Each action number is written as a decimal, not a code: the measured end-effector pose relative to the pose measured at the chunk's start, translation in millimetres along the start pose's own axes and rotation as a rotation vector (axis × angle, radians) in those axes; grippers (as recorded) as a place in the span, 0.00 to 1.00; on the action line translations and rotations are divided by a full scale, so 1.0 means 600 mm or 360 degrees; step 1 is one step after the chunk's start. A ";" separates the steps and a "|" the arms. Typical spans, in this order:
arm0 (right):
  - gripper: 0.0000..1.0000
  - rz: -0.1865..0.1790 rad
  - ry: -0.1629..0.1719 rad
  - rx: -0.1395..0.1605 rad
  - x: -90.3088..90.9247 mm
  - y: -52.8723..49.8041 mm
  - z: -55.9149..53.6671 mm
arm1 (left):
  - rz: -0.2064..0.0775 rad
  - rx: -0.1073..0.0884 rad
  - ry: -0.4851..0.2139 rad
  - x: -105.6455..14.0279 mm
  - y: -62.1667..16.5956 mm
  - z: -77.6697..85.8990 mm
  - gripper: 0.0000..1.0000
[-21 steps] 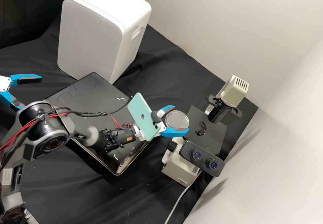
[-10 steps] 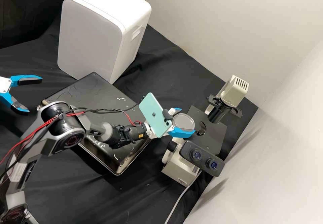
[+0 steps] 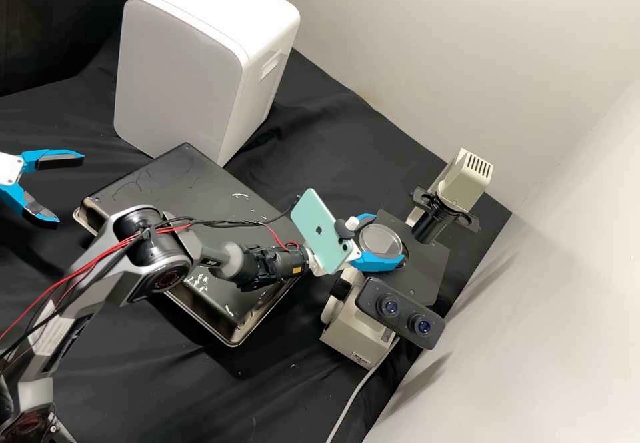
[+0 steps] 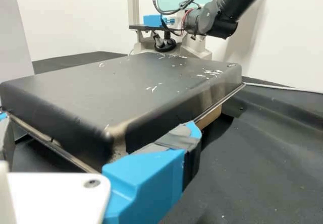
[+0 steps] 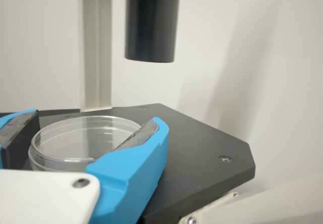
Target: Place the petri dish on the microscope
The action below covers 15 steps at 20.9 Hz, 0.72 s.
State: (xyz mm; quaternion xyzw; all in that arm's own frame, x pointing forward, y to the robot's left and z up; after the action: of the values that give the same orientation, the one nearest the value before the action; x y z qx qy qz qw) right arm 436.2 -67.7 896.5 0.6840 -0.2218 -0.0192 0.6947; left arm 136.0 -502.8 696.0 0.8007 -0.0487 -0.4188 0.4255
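A clear round petri dish [image 3: 378, 238] [image 5: 83, 138] sits between the blue fingers of my right gripper [image 3: 380, 242] [image 5: 86, 143], which is shut on it. The dish hangs just over the near-left part of the microscope's black stage [image 3: 420, 263] [image 5: 202, 148]; whether it touches the stage I cannot tell. The dark condenser tube [image 5: 151, 19] [image 3: 430, 223] stands above the stage beyond the dish. The microscope [image 3: 393, 296] sits at the bench's right, eyepieces toward the front. My left gripper [image 3: 33, 180] is open at the far left, near the tray's corner [image 4: 101, 133].
A black-covered metal tray [image 3: 187, 230] [image 4: 126, 98] lies in the middle of the bench under the right arm [image 3: 200, 263]. A white box-shaped appliance [image 3: 200, 63] stands behind it. A wall runs close along the microscope's right side. A cable [image 3: 353, 403] trails from the microscope toward the front.
My right arm has moved right with the petri dish, from beside the microscope to over its stage, and slightly lower. The left gripper has stayed put.
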 end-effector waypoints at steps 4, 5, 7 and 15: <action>0.00 0.0035 -0.0024 -0.0012 0.020 -0.002 0.010 | -0.0012 0.0002 0.0003 0.001 -0.002 0.001 1.00; 0.00 0.0045 -0.0024 -0.0014 0.023 0.000 0.012 | -0.0015 0.0002 0.0001 0.001 -0.003 0.001 1.00; 0.00 0.0047 -0.0028 -0.0023 0.023 0.001 0.013 | -0.0023 0.0000 0.0003 0.002 -0.005 0.001 1.00; 0.00 0.0070 -0.0050 -0.0093 0.024 -0.001 0.020 | -0.0030 -0.0009 0.0014 0.003 -0.006 0.000 1.00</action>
State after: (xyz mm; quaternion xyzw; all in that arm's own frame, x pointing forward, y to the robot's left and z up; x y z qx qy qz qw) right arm 445.5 -83.5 899.4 0.6580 -0.2470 -0.0211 0.7111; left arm 135.8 -501.2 692.2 0.8018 -0.0383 -0.4194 0.4240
